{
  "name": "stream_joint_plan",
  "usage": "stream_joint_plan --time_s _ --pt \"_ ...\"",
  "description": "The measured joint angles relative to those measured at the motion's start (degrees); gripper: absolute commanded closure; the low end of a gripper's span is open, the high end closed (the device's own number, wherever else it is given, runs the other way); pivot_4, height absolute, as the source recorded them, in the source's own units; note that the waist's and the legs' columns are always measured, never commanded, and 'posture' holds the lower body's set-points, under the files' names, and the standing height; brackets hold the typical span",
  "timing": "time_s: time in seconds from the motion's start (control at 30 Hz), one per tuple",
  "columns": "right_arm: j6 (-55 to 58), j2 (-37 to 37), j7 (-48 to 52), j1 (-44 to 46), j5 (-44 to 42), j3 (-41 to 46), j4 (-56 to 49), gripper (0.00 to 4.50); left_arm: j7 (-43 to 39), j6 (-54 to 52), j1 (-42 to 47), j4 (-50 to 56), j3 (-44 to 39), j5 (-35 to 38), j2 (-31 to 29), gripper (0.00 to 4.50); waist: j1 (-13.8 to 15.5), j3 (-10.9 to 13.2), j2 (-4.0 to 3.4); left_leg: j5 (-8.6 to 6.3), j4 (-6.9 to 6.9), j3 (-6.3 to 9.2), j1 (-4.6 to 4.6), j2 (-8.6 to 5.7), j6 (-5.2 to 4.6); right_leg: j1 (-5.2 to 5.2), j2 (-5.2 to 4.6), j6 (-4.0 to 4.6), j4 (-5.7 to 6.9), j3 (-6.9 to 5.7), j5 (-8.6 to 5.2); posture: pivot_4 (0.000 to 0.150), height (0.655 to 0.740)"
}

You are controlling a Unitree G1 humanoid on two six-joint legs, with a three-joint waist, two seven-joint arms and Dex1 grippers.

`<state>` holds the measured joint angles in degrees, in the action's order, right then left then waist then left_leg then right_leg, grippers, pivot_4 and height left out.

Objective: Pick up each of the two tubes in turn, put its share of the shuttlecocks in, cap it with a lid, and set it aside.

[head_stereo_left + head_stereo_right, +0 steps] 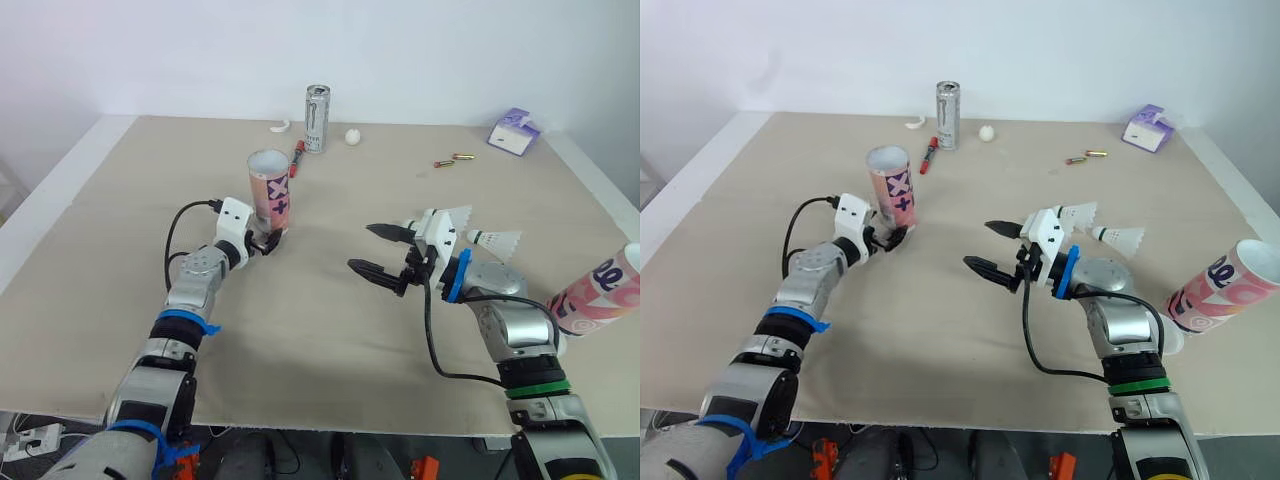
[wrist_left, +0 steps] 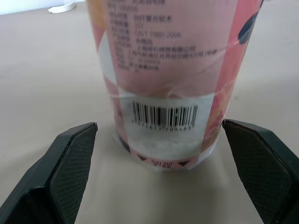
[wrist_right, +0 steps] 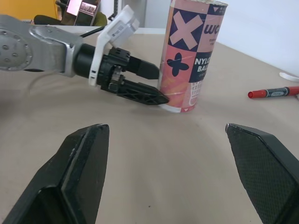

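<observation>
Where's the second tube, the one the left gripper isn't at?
The second tube stands upright at the table's right edge in the head views, just right of the right arm, nearer the robot than the shuttlecocks.

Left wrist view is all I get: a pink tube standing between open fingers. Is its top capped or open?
Observer: Open. The upright tube has no lid on it.
Operator: Where's the other tube?
Observer: The second tube stands upright at the far right, past the right gripper.
Operator: Any shuttlecocks nearby?
Observer: Two shuttlecocks lie close beside that gripper, which is open and holds nothing.
</observation>
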<state>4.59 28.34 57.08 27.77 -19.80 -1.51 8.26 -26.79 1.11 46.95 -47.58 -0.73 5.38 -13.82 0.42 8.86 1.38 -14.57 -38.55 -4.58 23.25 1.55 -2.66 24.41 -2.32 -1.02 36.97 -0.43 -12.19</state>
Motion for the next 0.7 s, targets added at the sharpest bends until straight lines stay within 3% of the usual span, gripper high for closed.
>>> stream_joint_plan --time_s 0.7 --pt "0.1 0.0 -0.8 -0.2 0.5 0.0 -0.5 0.19 -0.5 5.3 13.1 -21.4 -0.5 -2.6 1.8 0.0 0.0 0.0 0.05 -0.01 0.0 0.0 0.06 -0.03 0.0 0.04 -0.01 -0.06 0.0 -0.01 -0.03 0.15 0.74"
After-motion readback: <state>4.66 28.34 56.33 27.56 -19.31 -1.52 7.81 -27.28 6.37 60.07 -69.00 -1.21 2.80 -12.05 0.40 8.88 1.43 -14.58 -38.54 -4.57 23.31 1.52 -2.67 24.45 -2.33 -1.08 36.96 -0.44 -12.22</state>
